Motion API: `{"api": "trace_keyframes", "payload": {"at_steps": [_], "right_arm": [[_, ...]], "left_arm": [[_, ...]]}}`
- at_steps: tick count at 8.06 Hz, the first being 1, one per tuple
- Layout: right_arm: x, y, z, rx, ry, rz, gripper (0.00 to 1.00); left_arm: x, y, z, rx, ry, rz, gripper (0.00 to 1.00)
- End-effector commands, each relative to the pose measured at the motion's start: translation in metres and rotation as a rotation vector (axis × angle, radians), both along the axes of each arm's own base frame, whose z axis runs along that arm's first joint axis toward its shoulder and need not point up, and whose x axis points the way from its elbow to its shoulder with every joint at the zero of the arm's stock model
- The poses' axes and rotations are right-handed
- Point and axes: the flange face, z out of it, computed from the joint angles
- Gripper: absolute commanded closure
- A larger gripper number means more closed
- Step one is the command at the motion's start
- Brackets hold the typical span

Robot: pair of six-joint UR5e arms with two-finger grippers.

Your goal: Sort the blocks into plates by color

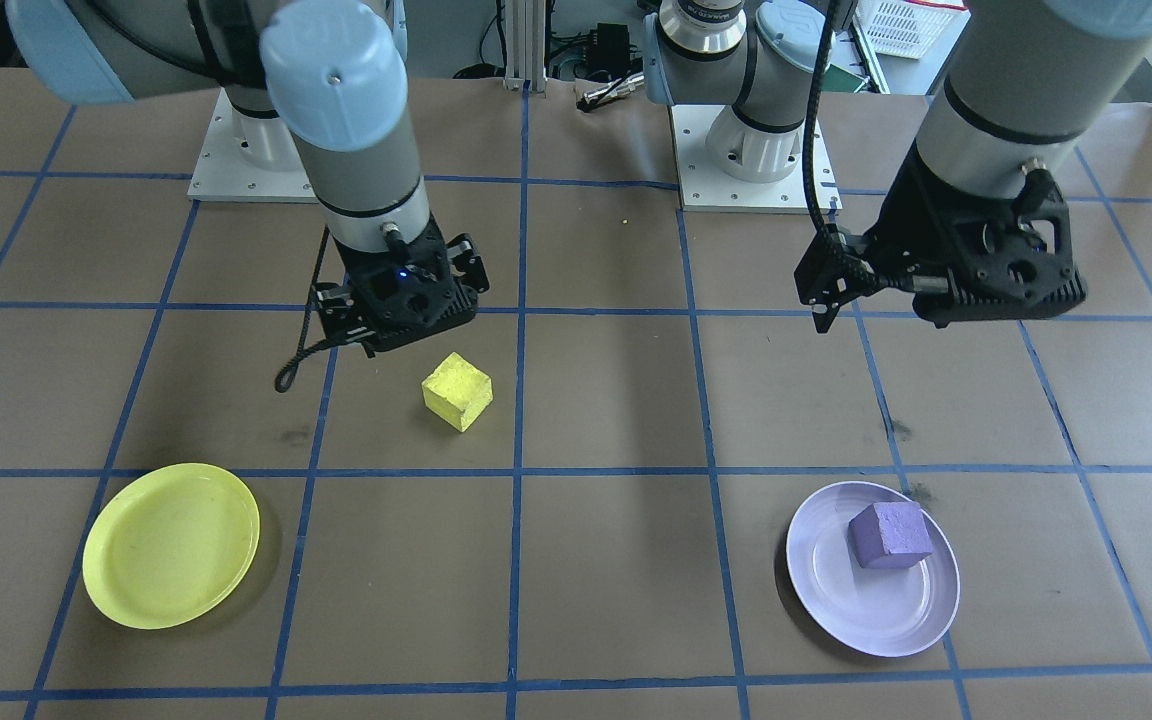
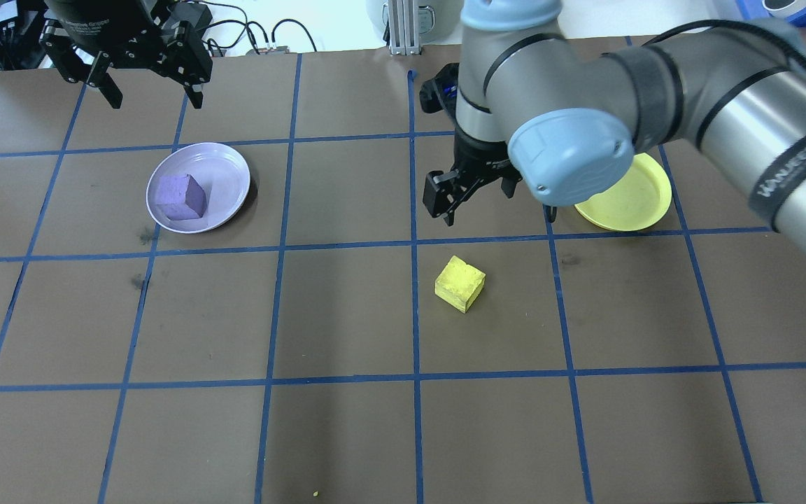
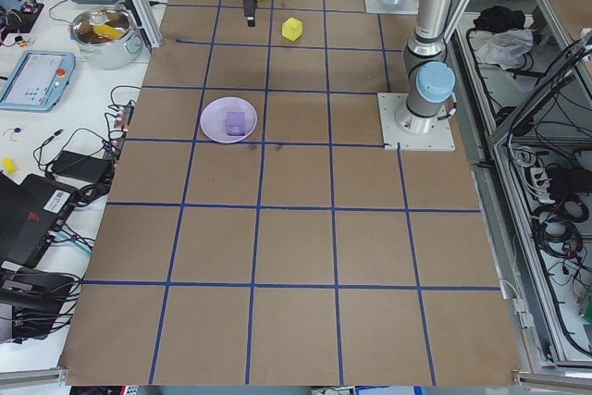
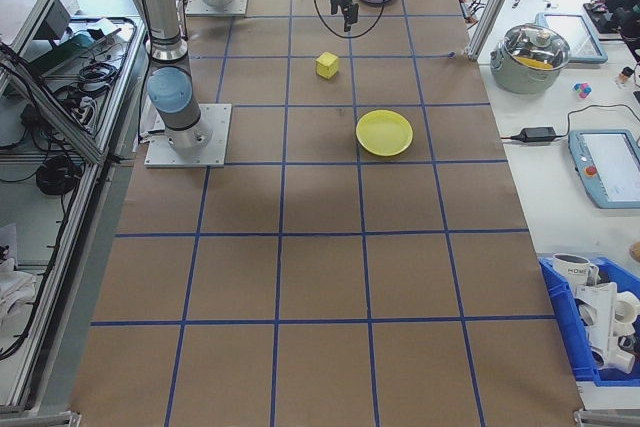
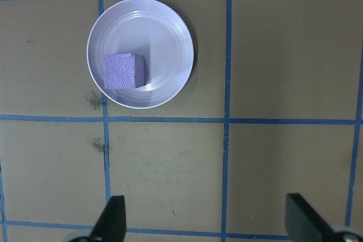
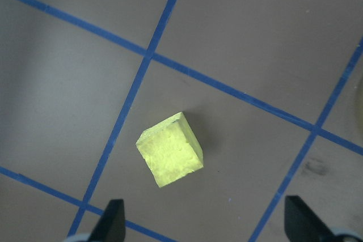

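Observation:
The yellow block (image 1: 457,391) (image 2: 460,283) lies on the brown table, apart from both plates. Above and just behind it hangs my right gripper (image 1: 401,300) (image 6: 207,225), open and empty; the block (image 6: 169,149) shows below, between its fingers. The purple block (image 1: 889,535) (image 5: 124,71) rests inside the lavender plate (image 1: 866,610) (image 2: 224,175). High behind that plate, my left gripper (image 2: 153,94) (image 5: 210,225) is open and holds nothing. The yellow plate (image 1: 171,545) (image 2: 630,203) holds nothing and is partly hidden by my right arm in the overhead view.
Blue tape lines grid the table. Two arm bases (image 1: 246,150) (image 1: 756,170) stand at the robot's edge. Off the table are a white basket (image 1: 901,25), a metal pot (image 3: 106,30) and cables.

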Motion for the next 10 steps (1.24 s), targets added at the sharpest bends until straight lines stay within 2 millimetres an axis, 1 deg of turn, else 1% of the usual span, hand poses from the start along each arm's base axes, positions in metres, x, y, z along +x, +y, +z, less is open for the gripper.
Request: {"api": "trace_keyframes", "payload": {"at_steps": [1, 2, 3, 4, 5, 6, 7, 8, 9, 10], "right_arm": [[0.029, 0.014, -0.072, 0.044, 0.020, 0.153, 0.00], [0.028, 0.021, -0.091, 0.066, 0.019, 0.162, 0.00], [0.027, 0.025, -0.108, 0.099, 0.020, 0.171, 0.00], [0.027, 0.026, -0.114, 0.111, 0.022, 0.185, 0.00], [0.027, 0.024, -0.123, 0.124, 0.025, 0.185, 0.00], [0.029, 0.021, -0.134, 0.122, 0.023, 0.189, 0.00], [0.031, 0.015, -0.142, 0.105, 0.021, 0.189, 0.00], [0.031, 0.014, -0.149, 0.104, 0.027, 0.188, 0.00], [0.031, 0.015, -0.156, 0.115, 0.031, 0.189, 0.00], [0.030, 0.015, -0.157, 0.116, 0.034, 0.190, 0.00]], "left_arm": [[-0.015, 0.011, 0.018, -0.024, 0.041, -0.026, 0.00], [-0.018, 0.014, 0.019, -0.019, 0.092, -0.064, 0.00], [-0.024, 0.014, 0.013, -0.001, 0.096, -0.079, 0.00], [-0.026, 0.014, 0.010, 0.008, 0.095, -0.105, 0.00], [-0.029, 0.021, 0.016, 0.001, 0.096, -0.186, 0.00], [-0.029, 0.021, 0.020, -0.009, 0.102, -0.188, 0.00], [-0.038, 0.018, 0.020, -0.025, 0.196, -0.215, 0.00], [-0.047, 0.007, 0.017, -0.087, 0.254, -0.297, 0.00], [-0.055, 0.003, 0.030, -0.187, 0.243, -0.338, 0.00], [-0.058, 0.021, 0.049, -0.218, 0.232, -0.339, 0.00]]}}
